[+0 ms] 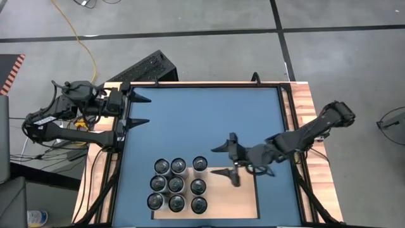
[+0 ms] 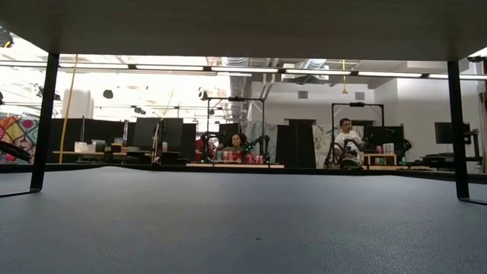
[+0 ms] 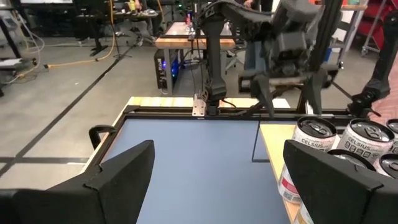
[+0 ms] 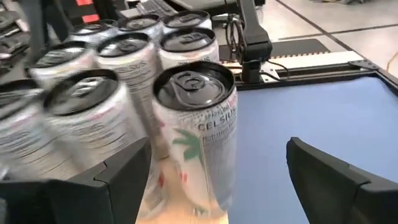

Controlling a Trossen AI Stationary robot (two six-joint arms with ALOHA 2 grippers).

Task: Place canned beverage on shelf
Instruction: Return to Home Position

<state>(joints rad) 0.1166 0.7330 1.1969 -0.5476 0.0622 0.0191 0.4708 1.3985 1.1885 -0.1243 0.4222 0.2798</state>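
Observation:
Several white beverage cans stand upright in a tight cluster point(image 1: 176, 184) on the left part of the pale wooden shelf point(image 1: 243, 193), which stands on black legs above the blue table top. The nearest can point(image 4: 196, 124) stands at the cluster's far right corner point(image 1: 200, 164). My right gripper point(image 1: 215, 161) is open just to the right of this can and points at it. Its fingertips point(image 4: 134, 162) are to the right of the can, without touching it. My left gripper point(image 1: 140, 109) hangs open and level over the table's far left, holding nothing.
A black frame rail point(image 1: 288, 126) and wooden side strips point(image 1: 304, 114) border the blue surface point(image 1: 202, 120). The shelf's right half is bare wood. A black box-shaped case stands on the floor beyond the far left corner. People sit at benches far behind point(image 2: 346, 141).

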